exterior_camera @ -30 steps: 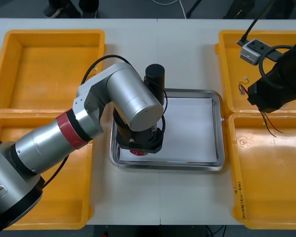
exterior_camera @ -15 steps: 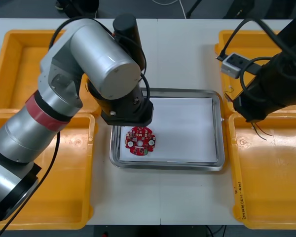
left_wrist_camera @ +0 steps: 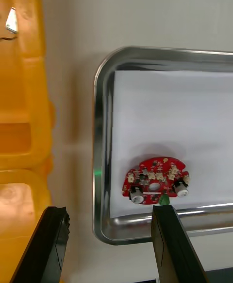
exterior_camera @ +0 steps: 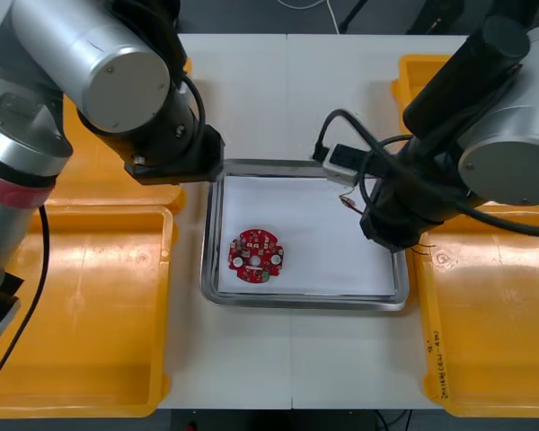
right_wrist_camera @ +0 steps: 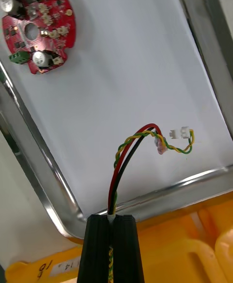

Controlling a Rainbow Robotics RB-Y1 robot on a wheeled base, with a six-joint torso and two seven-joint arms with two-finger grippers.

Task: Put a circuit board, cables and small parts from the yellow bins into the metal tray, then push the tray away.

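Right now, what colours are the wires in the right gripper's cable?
The cable is red, black and twisted yellow-green; clearest in the right wrist view.

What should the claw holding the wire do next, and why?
Probably lower and open. The right claw is shut on the red and yellow wire, whose end hangs over the tray, apart from the board. The left claw hangs open nearby.

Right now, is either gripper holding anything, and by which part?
Right gripper is shut on the red and yellow cable, pinching its wires partway along; its white connector hangs free over the metal tray. Left gripper is open, holding nothing.
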